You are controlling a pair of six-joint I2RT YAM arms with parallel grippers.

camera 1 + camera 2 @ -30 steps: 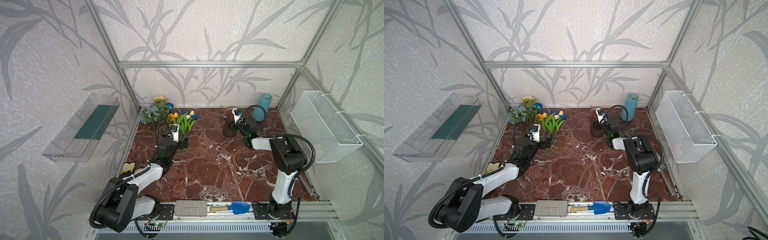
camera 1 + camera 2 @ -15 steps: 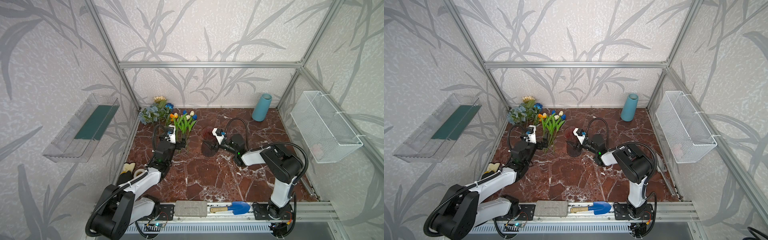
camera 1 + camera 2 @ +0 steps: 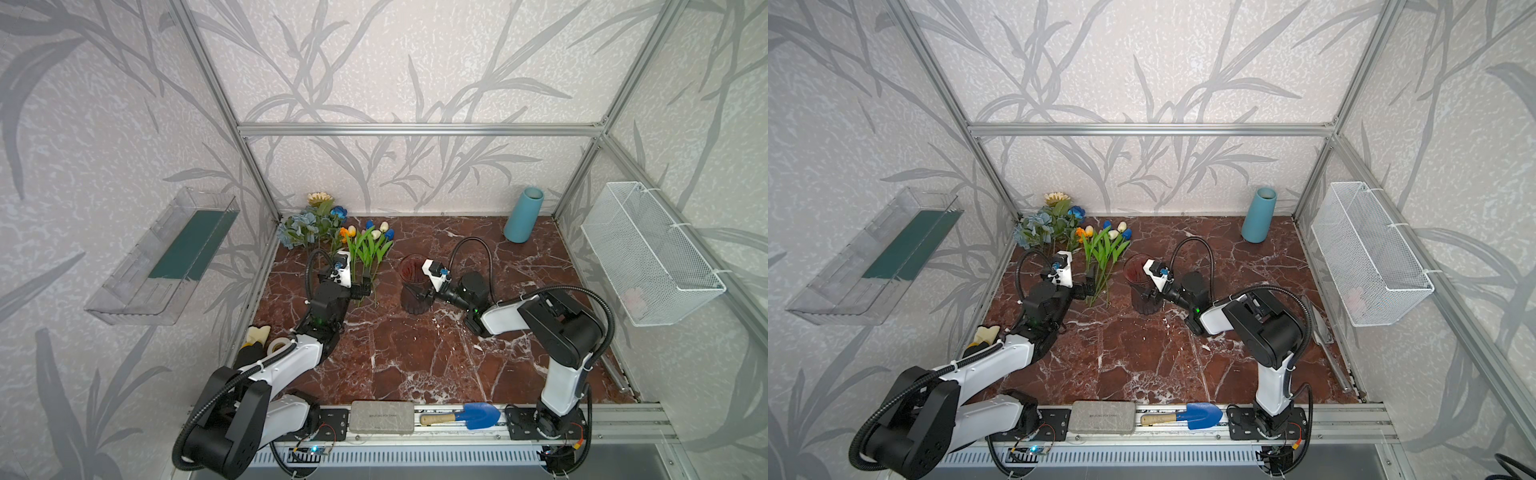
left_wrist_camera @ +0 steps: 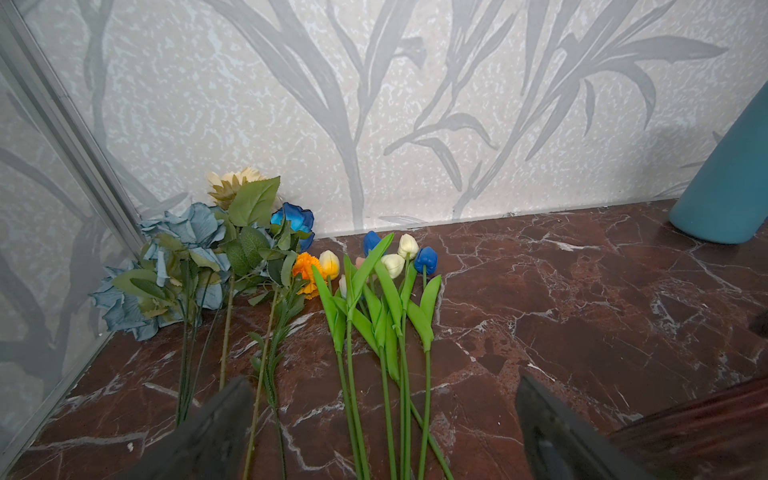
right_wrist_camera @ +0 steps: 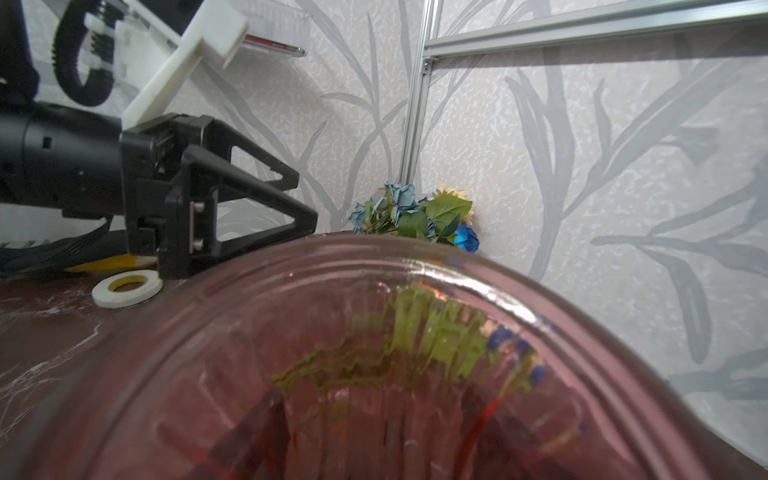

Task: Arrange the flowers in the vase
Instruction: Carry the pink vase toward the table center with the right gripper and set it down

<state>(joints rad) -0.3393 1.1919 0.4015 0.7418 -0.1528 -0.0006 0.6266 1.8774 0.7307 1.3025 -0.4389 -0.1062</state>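
The flowers lie at the back left of the marble floor. Small tulips [image 3: 370, 245] [image 4: 374, 291] have green stems pointing to the front, and dusty-blue roses, a deep-blue rose and a cream daisy [image 3: 309, 222] [image 4: 199, 249] lie in the corner. My left gripper [image 3: 361, 286] [image 4: 382, 390] is open well above the floor, its fingers astride the tulip stems. The vase [image 3: 415, 286] [image 5: 374, 332], of dark red glass, stands upright right of the tulips. My right gripper [image 3: 420, 294] [image 5: 374, 432] has a finger on each side of its upper body.
A teal cylinder vase [image 3: 523, 215] stands at the back right. A wire basket [image 3: 648, 257] hangs on the right wall and a clear shelf [image 3: 166, 257] on the left wall. A tape roll [image 3: 277, 345] lies front left. A grey block [image 3: 381, 416] and a blue trowel [image 3: 473, 415] lie on the front rail.
My right gripper has brought the red glass vase from the back right to the middle, beside the tulips. My left gripper has drawn back a little along the stems.
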